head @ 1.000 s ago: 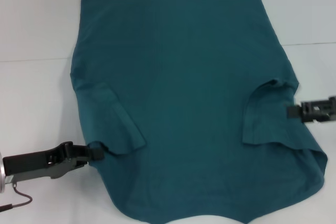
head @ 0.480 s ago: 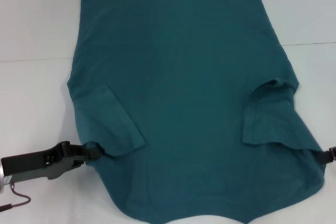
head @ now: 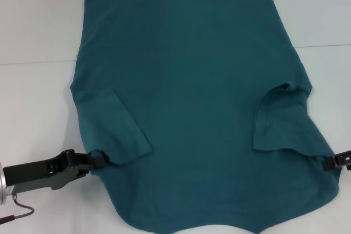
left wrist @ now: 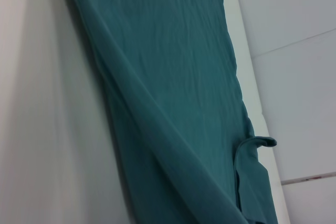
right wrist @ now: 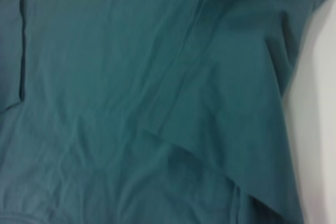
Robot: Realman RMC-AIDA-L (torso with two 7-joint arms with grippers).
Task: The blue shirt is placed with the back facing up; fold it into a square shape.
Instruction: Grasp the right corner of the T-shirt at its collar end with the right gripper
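The blue shirt (head: 192, 91) lies flat on the white table (head: 33, 26), plain side up, with both short sleeves folded in over the body. My left gripper (head: 101, 159) is at the shirt's near left edge, just below the folded left sleeve (head: 118, 127). It looks shut on the fabric there. My right gripper (head: 330, 162) is at the shirt's near right edge, below the folded right sleeve (head: 279, 119). The shirt runs across the left wrist view (left wrist: 173, 77) and nearly fills the right wrist view (right wrist: 131, 103).
White table surface surrounds the shirt on the left, right and far sides. A seam line (head: 323, 45) runs across the table behind the shirt's middle. A thin cable (head: 16, 212) hangs under my left arm.
My right gripper has moved from the folded right sleeve down toward me to the shirt's near right edge. The left sleeve has settled flatter. The left gripper has barely moved.
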